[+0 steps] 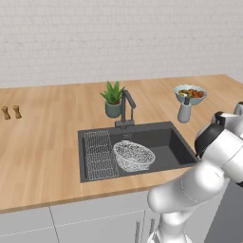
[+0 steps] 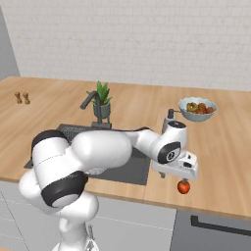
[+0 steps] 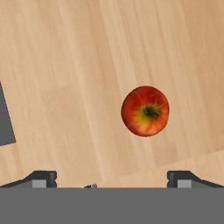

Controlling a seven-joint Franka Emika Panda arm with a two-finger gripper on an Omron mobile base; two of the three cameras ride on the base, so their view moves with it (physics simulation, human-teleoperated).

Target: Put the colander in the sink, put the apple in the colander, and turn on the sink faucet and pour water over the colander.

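The silvery wire-mesh colander (image 1: pixel 134 155) sits inside the dark grey sink (image 1: pixel 167 138), near its middle. On the wooden counter to the right of the sink (image 2: pixel 133 169), near the front edge, lies the red apple (image 2: pixel 184 187). My gripper (image 2: pixel 182 178) hangs just above it, pointing down. In the hand view the gripper (image 3: pixel 112 179) is open with nothing between its fingers, and the apple (image 3: pixel 145 111) lies ahead, closer to the right fingertip (image 3: pixel 183 178). The dark sink faucet (image 1: pixel 126 107) stands behind the basin. No water is in view.
A flat wire rack (image 1: pixel 99 154) fills the sink's left part. A potted plant (image 1: pixel 113 98) stands beside the faucet. A bowl of fruit pieces (image 1: pixel 190 93) and a grey bottle (image 1: pixel 184 110) stand at the back right. Two small brown items (image 1: pixel 11 112) sit far left.
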